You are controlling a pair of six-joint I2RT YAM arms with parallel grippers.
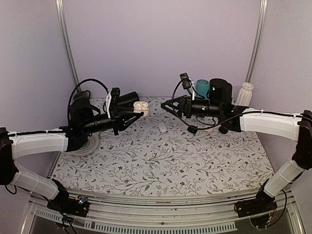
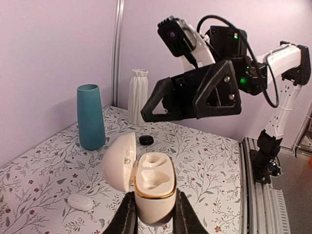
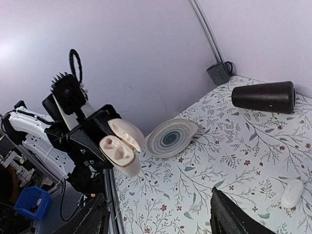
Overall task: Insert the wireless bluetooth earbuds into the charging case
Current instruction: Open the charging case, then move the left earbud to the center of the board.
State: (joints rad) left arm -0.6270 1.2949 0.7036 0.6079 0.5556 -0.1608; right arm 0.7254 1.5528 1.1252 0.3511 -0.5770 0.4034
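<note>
My left gripper (image 1: pixel 138 111) is shut on the charging case (image 1: pixel 141 106), a glossy white pebble held upright above the table with its lid hinged open. In the left wrist view the case (image 2: pixel 153 187) sits between my fingers and both wells look empty. A smooth white oval object lies on the table between the arms; it also shows in the left wrist view (image 2: pixel 80 202) and the right wrist view (image 3: pixel 292 193). My right gripper (image 1: pixel 165 106) is open and empty, in the air facing the case (image 3: pixel 119 151) from the right.
A teal cup (image 1: pixel 202 87) and a white vase (image 1: pixel 245 93) stand at the back right. Small black pieces (image 1: pixel 192 129) lie below the right arm. A black cone (image 3: pixel 263 96) lies at the back left. A ringed plate (image 1: pixel 87 145) sits at the left.
</note>
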